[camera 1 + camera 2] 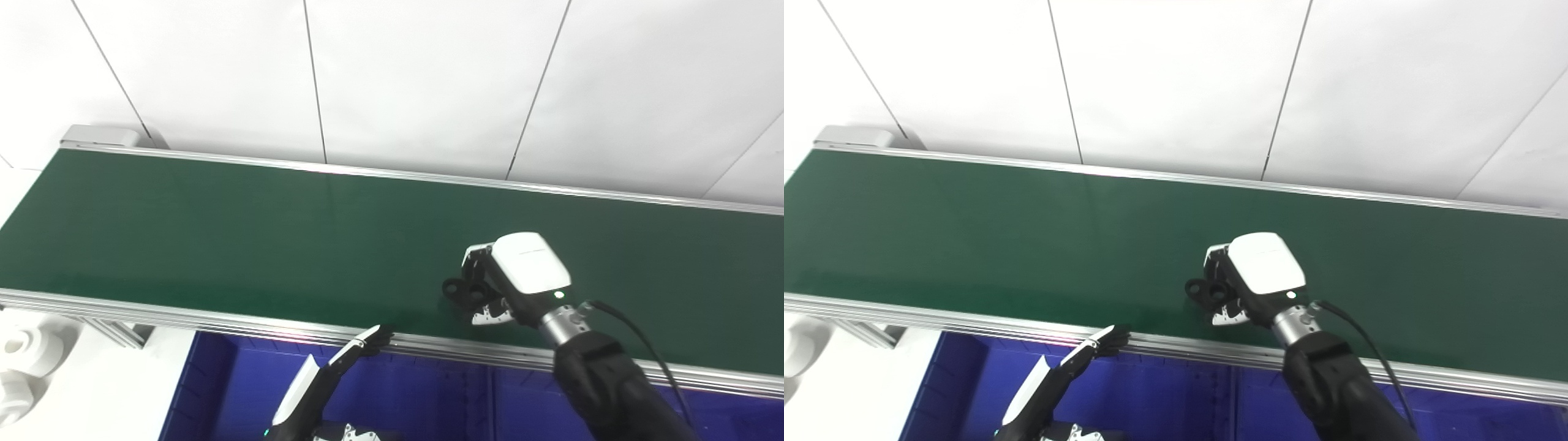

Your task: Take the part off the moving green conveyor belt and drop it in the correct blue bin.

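Left eye view: black part (460,290) in right robot hand (511,278), long axis horiz. w/ belt (245,233).

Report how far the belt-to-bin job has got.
Done: the right hand has reached the black part on the green conveyor belt and its fingers are closed around it. In hand: the grasp; the part appears to sit at belt level, not clearly lifted. Left: carrying it to a blue bin and dropping it. The left hand waits by the belt's near rail.
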